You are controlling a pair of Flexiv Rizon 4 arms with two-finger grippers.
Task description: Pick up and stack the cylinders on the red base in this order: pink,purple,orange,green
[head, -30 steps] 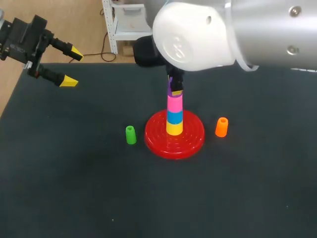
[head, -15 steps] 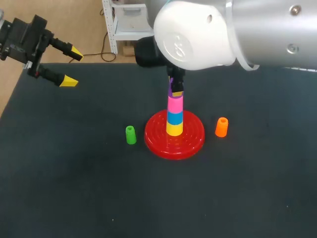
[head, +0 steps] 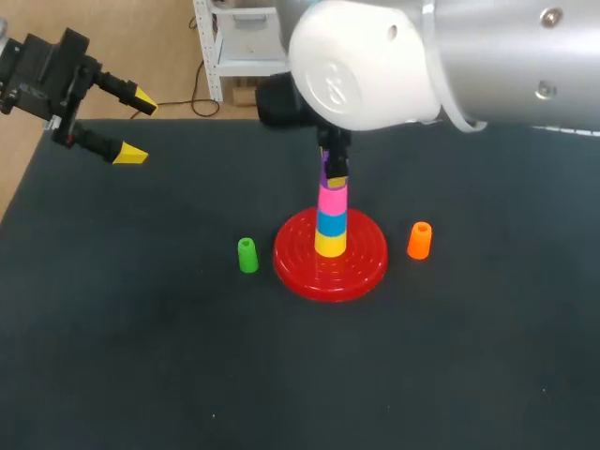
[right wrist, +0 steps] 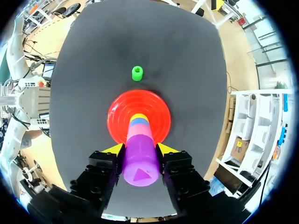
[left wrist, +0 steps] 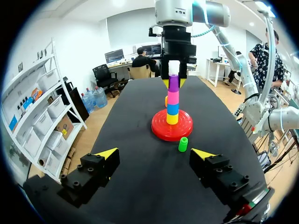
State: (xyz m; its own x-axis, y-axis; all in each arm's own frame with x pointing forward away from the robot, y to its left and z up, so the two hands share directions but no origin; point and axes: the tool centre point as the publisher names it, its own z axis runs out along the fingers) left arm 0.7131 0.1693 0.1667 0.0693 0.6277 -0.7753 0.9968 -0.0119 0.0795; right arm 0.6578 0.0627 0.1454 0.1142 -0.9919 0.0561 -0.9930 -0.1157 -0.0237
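1. Purple plastic cylinder (right wrist: 140, 161) tops the coloured column on the round red ribbed base (head: 298, 270) at mid-table. It is directly above the pink cylinder (head: 330, 199), which sits on a blue cylinder (head: 330, 222) and a yellow cylinder (head: 330, 244).
2. Judging by the stack, the second of the four placements is in hand: pink is on and purple is being set. In the left wrist view purple appears to rest on pink, though it cannot be told whether it is fully seated.
3. The next move likely calls for the fingers to part and the arm to lift straight up, so that the tall, narrow column is not tipped.
4. The small orange cylinder (head: 419, 241) stands upright just right of the base and would come after that. The small green cylinder (head: 247, 255), upright just left of the base, would go last. Both stand on the dark table (head: 141, 356).
5. The right gripper (right wrist: 140, 149) is clamped on the purple cylinder, its yellow-tipped fingers pressing it from two sides.
6. The left gripper (left wrist: 155, 153) hangs over the table's far-left corner, well apart from the base. Its fingers are spread wide, holding and touching nothing.
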